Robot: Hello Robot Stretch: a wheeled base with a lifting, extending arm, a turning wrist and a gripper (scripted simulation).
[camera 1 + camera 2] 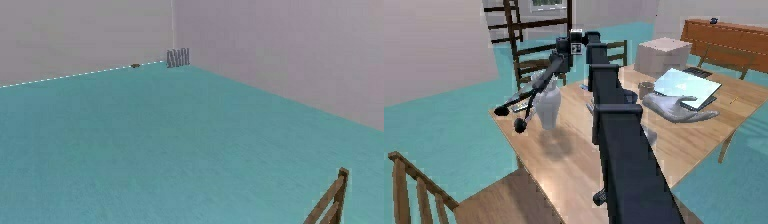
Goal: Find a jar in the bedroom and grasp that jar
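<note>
A white jar-like vessel (550, 106) stands on the wooden table (574, 165) in the arm side view. My arm, a dark bar, reaches up from the bottom edge over the table. At its far end is the gripper (511, 116), whose thin fingers (520, 125) hang just left of the white vessel near the table's left edge. The vessel stands right behind the fingers, so I cannot tell whether the gripper holds anything or touches it.
On the table lie a pale box (664, 55), a light blue flat thing (689, 88) and a grey object (684, 110). Wooden chairs (414, 185) stand around it, and a dresser (729, 45) behind. The forward view has teal floor, a grey slatted thing (178, 58) in the corner and a chair part (335, 200).
</note>
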